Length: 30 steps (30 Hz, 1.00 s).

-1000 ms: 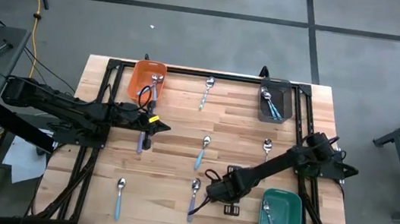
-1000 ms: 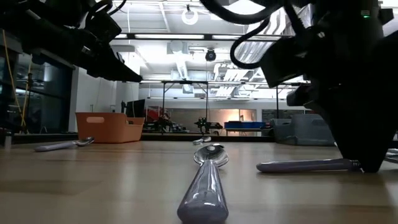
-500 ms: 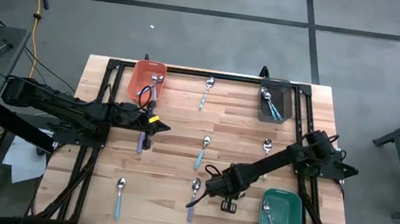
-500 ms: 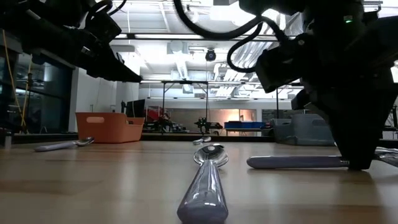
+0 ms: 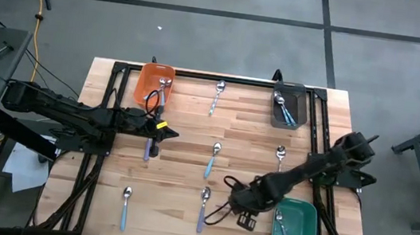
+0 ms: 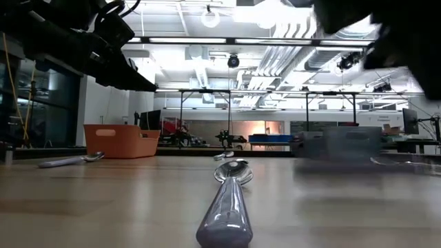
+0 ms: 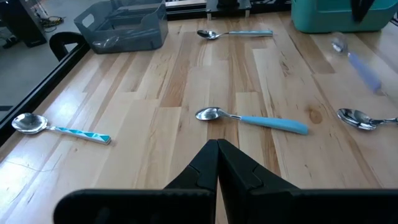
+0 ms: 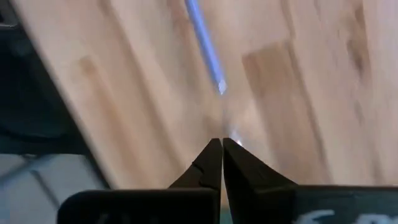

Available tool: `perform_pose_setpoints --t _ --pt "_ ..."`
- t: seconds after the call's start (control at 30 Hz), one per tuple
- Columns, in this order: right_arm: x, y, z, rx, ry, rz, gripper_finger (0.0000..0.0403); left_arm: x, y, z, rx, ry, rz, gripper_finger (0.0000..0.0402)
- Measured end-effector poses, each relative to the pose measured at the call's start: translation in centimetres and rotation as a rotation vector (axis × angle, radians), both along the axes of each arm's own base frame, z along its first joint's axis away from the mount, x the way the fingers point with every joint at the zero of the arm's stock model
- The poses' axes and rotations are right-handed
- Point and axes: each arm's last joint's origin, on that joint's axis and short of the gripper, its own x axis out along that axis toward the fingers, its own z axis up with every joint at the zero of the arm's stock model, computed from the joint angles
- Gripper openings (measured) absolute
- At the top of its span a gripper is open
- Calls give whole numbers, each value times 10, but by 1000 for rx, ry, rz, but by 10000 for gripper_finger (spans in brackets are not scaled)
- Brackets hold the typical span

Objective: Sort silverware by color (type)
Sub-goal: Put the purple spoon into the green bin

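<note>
My right gripper (image 5: 236,209) hangs above the table's near right part, beside the green bin (image 5: 307,208), and is shut on nothing, above a spoon with a blue-purple handle (image 8: 204,43). The spoon shows blurred in the left wrist view (image 7: 360,65) and as a thin dark line in the high view (image 5: 220,213). My left gripper (image 7: 217,144) is shut on nothing and waits at the table's left (image 5: 174,135). Several spoons lie flat on the wood: one purple-handled (image 5: 203,209), one blue-handled (image 5: 213,160), one by the near left (image 5: 125,206). My right gripper has nothing between its two fingertips. The fingers come from above and point steeply down. The spoon is below the fingertips, its handle slanting away from the fingers.
An orange bin (image 5: 155,85) at the far left, a grey bin (image 5: 289,105) at the far right and the green bin each hold spoons. More spoons lie at the far middle (image 5: 218,94), right of centre (image 5: 280,153) and under my left arm (image 5: 147,148).
My right gripper has shut on the spoon that lay crosswise on the table, dragged it a little, then risen with a roll of the wrist and shifted toward the table's right edge. The spoon now shows only as a blur in the low view.
</note>
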Motion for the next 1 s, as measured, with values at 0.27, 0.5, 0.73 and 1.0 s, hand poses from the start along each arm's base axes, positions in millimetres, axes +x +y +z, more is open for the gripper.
perform_pose_setpoints --t 0.27,0.5,0.73,1.0 --pt "-44 28 35 45 -1 -199 0 0 0 0 0 1 0 0" --pt "-31 32 15 -60 -67 -160 18 0 0 0 -1 -4 1 0" --pt "3 26 -30 -70 -7 -98 103 0 0 0 -2 -4 1 0" --pt "19 21 -63 -77 42 -42 120 0 0 0 -1 1 1 0"
